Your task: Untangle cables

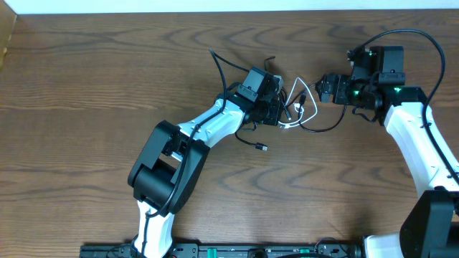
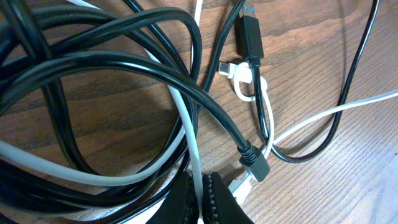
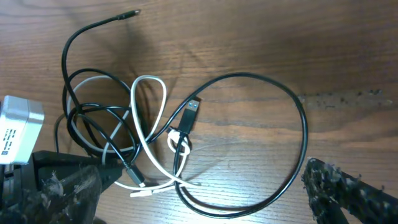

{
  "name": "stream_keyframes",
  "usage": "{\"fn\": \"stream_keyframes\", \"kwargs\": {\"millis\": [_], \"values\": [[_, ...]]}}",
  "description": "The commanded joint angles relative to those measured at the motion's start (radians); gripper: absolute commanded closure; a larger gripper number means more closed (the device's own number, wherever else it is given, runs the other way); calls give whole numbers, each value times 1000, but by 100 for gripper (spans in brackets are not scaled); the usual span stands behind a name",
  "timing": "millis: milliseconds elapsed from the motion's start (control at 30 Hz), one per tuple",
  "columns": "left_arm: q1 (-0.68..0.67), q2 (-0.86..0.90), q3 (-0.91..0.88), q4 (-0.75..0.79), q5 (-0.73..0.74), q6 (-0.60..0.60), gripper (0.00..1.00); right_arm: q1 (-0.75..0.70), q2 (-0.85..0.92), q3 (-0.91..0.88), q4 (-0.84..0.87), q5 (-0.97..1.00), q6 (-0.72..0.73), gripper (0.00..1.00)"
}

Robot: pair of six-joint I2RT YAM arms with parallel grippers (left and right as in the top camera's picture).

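Now, at the left, we see the left gripper low over the tangle, its fingers pressed together on the white cable. Just to its right, on the wooden table, that cord loops through coils of the black cable, whose wide loop reaches toward the right gripper, fingers spread wide apart

Arms: my left arm and right arm, white links, black joints.
Right wrist: green lights; black wire at 12 o'clock.
Left fingers: black, ribbed.
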Motion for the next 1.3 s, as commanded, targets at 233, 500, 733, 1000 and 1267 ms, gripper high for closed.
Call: {"fn": "stream_keyframes", "kwargs": {"millis": [233,500,733,1000,1267], "values": [[16,7,11,2,24,24,92,-16,22,0,-15,106,72,1],[23,7,11,19,20,24,92,-17,23,-1,-45,124,121,1],[23,7,11,15,20,23,84,-16,23,-1,-54,123,121,1],[23,7,11,12,21,23,51,-16,23,-1,-61,120,135,1],[23,7,11,12,21,23,43,-16,23,-1,-68,112,135,1]]}}
